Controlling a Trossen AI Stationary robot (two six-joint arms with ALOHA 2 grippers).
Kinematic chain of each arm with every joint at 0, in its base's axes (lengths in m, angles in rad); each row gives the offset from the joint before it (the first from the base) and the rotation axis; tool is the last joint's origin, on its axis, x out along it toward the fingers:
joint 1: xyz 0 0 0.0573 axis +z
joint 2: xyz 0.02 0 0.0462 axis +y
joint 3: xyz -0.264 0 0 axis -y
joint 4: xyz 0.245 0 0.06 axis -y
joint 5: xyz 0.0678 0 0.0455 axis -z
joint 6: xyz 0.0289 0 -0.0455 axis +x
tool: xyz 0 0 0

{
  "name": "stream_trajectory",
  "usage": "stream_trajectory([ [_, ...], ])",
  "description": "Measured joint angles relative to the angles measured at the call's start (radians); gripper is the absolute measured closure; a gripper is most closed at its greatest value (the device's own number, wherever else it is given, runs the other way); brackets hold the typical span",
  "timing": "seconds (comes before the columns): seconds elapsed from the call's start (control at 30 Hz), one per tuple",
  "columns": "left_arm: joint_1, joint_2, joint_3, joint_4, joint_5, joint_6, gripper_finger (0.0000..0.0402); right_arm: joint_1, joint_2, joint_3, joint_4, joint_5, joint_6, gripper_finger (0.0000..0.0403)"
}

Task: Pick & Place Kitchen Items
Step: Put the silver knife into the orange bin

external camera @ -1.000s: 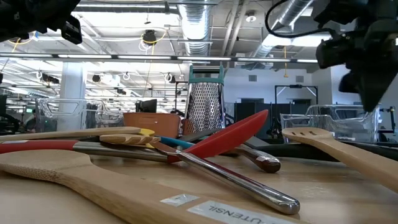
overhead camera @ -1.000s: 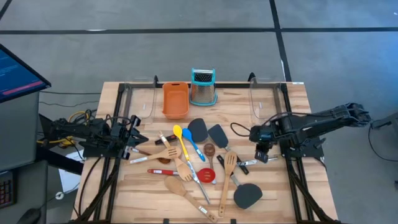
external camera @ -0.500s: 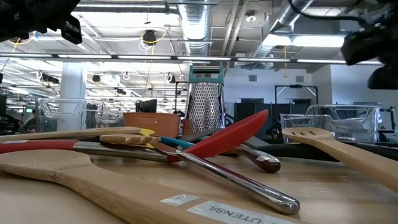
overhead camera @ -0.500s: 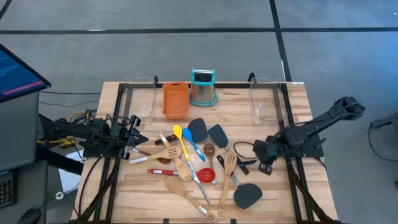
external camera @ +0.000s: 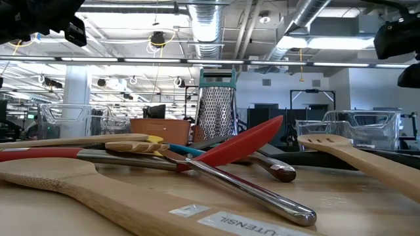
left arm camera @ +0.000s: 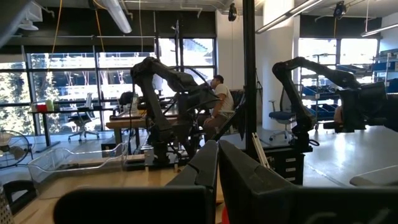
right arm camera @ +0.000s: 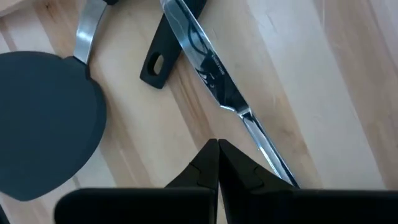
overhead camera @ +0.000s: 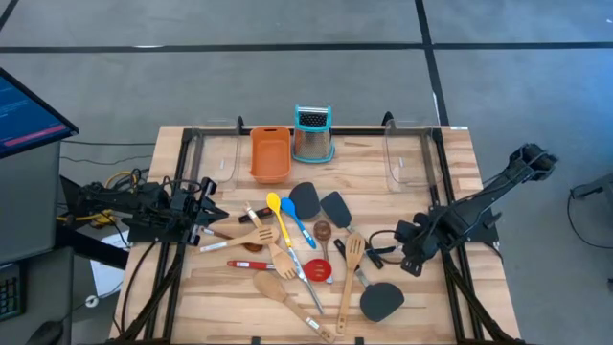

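A large open workshop with exposed ducts and ceiling lights lay behind the pale wooden tabletop (overhead camera: 402,316). Over the last second the right end effector (overhead camera: 410,261) had swung from a spot level with the heap's middle toward the near side of the tabletop, the arm stretching out low behind it. It now hung close above the wood just right of the black, steel-necked turner with the broad rounded blade (right arm camera: 43,124), which the high view placed at the heap's near-right corner. Its fingers (right arm camera: 214,165) were pressed together and carried nothing. Just ahead of them lay a shiny steel handle (right arm camera: 214,81) crossing a black handle with a hanging hole (right arm camera: 163,59), both beside that turner's blade.

The shift read as an approach to the first pick on this side, though the fingers would have to part first. The rest of the utensils, wooden slotted spatulas (overhead camera: 350,278), a red spoon (overhead camera: 319,271), yellow and blue ones, lay scattered left of the turner, none yet moved toward the orange rectangular tray (overhead camera: 270,153) at the far edge.

The left end effector (overhead camera: 203,206) waited at the heap's left edge, its fingers closed and holding nothing.
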Motion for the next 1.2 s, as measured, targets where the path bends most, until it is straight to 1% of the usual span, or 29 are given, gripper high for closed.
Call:
stream_trajectory([
  [0.1,0.000,0.000,0.000,0.000,0.000,0.000,0.0400,-0.013,0.000,0.000,-0.001,0.001,-0.007,0.0399],
  [0.17,0.000,0.000,0.000,0.000,0.000,0.000,0.0400,-0.020,0.000,-0.001,-0.001,0.003,-0.026,0.0388],
  [0.3,0.000,0.000,0.000,0.000,0.000,0.000,0.0400,-0.026,0.000,-0.023,0.002,0.048,-0.028,0.0347],
  [0.5,0.000,0.000,0.000,0.000,0.000,0.000,0.0400,-0.026,0.000,-0.052,0.001,0.049,-0.028,0.0280],
  [0.77,0.000,0.000,0.000,-0.001,0.000,0.000,0.0400,-0.026,0.004,-0.053,0.003,0.049,-0.028,0.0214],
  [0.9,0.000,0.004,0.000,-0.001,0.000,0.000,0.0400,-0.026,0.048,-0.053,0.003,0.049,-0.031,0.0185],
  [1.03,0.000,0.022,0.000,-0.001,0.000,0.000,0.0400,-0.022,0.118,-0.054,0.003,0.049,-0.031,0.0170],
  [1.2,0.000,0.062,0.000,-0.001,0.000,0.000,0.0400,-0.022,0.199,-0.054,0.003,0.048,-0.031,0.0169],
])
